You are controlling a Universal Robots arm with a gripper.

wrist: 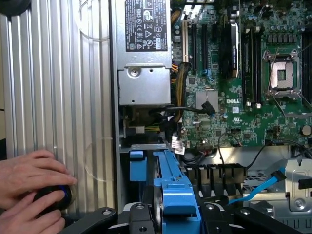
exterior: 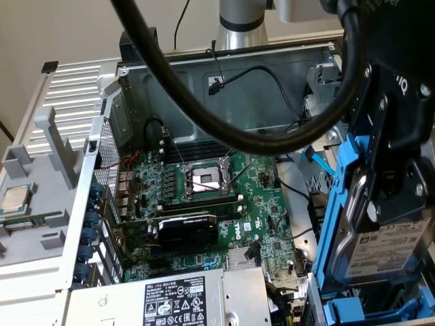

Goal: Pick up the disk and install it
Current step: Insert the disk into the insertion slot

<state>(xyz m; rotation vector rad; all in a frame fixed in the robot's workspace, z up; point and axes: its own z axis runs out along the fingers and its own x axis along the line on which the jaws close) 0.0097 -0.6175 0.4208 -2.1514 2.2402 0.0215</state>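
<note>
So the claw is pinching the disk and holding it up on edge (blue carrier and all) at the exterior view's right, inside the open PC case, just beside the green motherboard.

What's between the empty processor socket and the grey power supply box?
A black graphics card, mounted on the green motherboard, seen in the exterior view.
</note>
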